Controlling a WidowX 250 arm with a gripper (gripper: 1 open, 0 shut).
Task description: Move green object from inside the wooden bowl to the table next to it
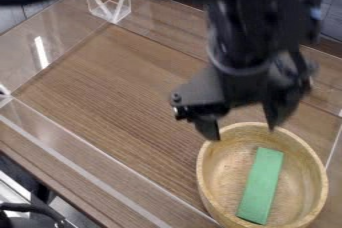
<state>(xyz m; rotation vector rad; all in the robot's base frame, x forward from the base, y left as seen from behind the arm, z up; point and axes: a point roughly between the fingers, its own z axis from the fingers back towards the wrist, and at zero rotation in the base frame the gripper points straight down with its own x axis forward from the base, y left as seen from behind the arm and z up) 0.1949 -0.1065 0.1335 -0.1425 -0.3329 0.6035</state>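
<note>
The green object (263, 185) lies flat inside the wooden bowl (210, 175), which sits at the front right of the brown table (120, 92). My black gripper (245, 125) hangs just above the bowl's far rim, pointing steeply down. Its two fingers stand wide apart with nothing between them; one fingertip (211, 129) is over the rim's left side. The gripper is apart from the block. The picture of the arm is blurred by motion.
Low clear acrylic walls edge the table, with one along the front left (80, 162). A clear bracket (107, 5) stands at the back left corner. The bowl lies close to the right wall (334, 132).
</note>
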